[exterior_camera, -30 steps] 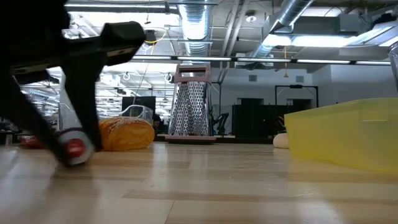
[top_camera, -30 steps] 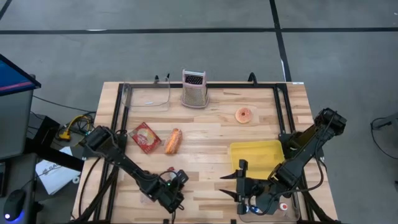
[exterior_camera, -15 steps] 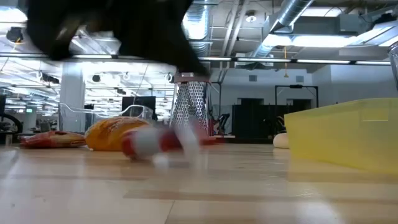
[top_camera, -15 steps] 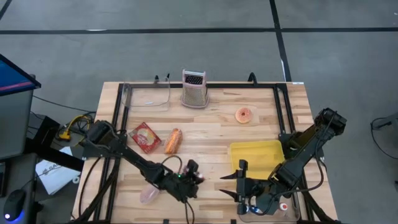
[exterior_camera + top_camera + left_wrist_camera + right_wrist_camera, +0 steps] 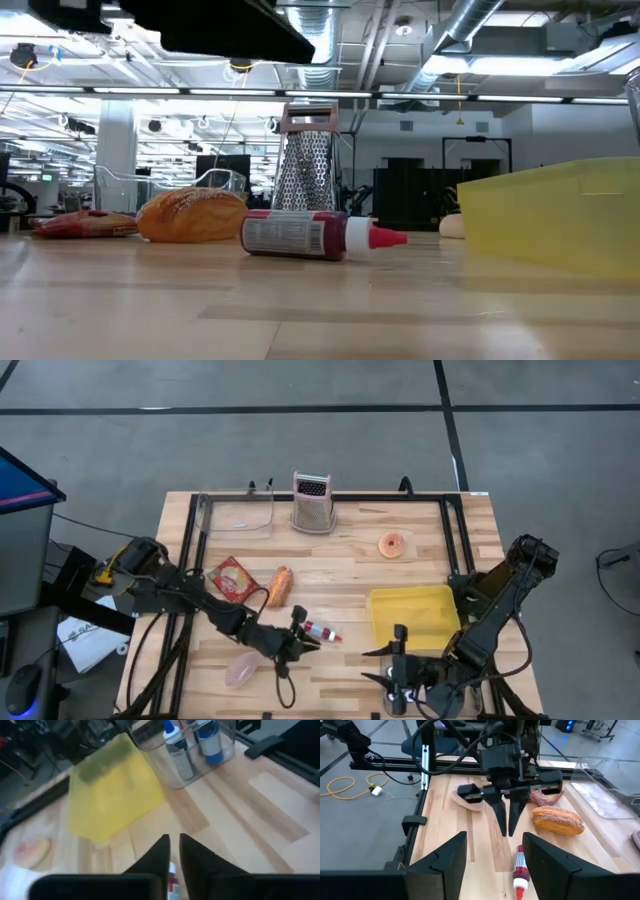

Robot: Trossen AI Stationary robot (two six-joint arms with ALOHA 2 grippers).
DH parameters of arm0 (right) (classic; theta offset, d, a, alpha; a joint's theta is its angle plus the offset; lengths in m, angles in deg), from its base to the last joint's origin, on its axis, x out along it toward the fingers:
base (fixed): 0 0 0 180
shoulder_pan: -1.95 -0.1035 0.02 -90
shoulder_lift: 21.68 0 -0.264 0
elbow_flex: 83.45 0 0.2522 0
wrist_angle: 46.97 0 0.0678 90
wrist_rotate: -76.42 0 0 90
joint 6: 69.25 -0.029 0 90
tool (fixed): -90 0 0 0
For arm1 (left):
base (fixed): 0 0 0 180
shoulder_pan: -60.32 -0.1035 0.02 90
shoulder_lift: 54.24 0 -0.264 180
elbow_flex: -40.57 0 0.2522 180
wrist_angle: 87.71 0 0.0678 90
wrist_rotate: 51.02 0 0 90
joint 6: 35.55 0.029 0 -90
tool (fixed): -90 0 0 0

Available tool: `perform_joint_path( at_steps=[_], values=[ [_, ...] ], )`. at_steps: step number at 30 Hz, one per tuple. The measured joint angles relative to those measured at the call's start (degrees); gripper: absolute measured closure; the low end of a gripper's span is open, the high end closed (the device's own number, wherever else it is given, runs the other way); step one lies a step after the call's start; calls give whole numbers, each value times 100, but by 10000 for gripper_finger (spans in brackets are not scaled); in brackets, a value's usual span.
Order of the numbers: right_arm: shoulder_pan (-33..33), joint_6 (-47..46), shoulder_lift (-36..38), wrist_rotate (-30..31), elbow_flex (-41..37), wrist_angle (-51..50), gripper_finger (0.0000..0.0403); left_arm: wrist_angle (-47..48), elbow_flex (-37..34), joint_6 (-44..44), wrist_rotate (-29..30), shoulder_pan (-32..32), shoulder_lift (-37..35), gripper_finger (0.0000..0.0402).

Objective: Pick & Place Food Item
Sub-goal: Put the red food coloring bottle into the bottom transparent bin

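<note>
A small red bottle with a white label point(image 5: 320, 632) point(image 5: 310, 235) point(image 5: 520, 867) lies on its side on the wood table, near the middle. My left gripper point(image 5: 301, 630) point(image 5: 174, 845) point(image 5: 507, 830) hangs just above and left of it, fingers shut to a thin slit, holding nothing. A bread roll point(image 5: 278, 586) point(image 5: 557, 820), a red packet point(image 5: 236, 580), a pink item point(image 5: 240, 672) and a donut point(image 5: 392, 545) lie on the table. My right gripper point(image 5: 385, 660) point(image 5: 495, 865) stands open near the front edge, beside the yellow bin point(image 5: 412, 615).
A metal grater point(image 5: 312, 503) and a clear container point(image 5: 238, 515) stand at the far edge. Another clear container with bottles point(image 5: 200, 745) sits at the near right, by my right arm. Bare wood lies between the bottle and the yellow bin.
My left gripper has swung from the near edge toward the table's middle and risen, tipping up. It brought the red bottle along and let it go. The bottle now lies on its side farther right. The pink item it had covered now shows.
</note>
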Motion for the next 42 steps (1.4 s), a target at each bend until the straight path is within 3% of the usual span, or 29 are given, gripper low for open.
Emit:
perform_joint_path(
  at_steps=[3, 8, 11, 16, 24, 32, 42],
  values=[
    [11, -76, 0, 19, 0, -29, 219, 232, 216, -304, -554, -288, 139, 316],
    [90, -81, 0, 20, 0, -72, 219, 949, 1041, -233, -862, -615, 758, 236],
    [116, -99, 0, 18, 0, -100, 219, 1590, 1649, -2, -1142, -710, 1274, 211],
    [-6, -149, 0, 19, 0, -115, 219, 2386, 2528, 166, -1235, -773, 1987, 207],
    [-264, -252, 0, 194, 0, -119, 219, 3550, 3252, -84, -1247, -991, 2527, 221],
    [-328, -282, 0, 302, 0, -145, 219, 4282, 3481, -354, -1353, -1186, 2523, 214],
    [-328, -291, 0, 302, 0, -162, 219, 4447, 3486, -768, -1680, -1224, 2548, 217]
  ],
)
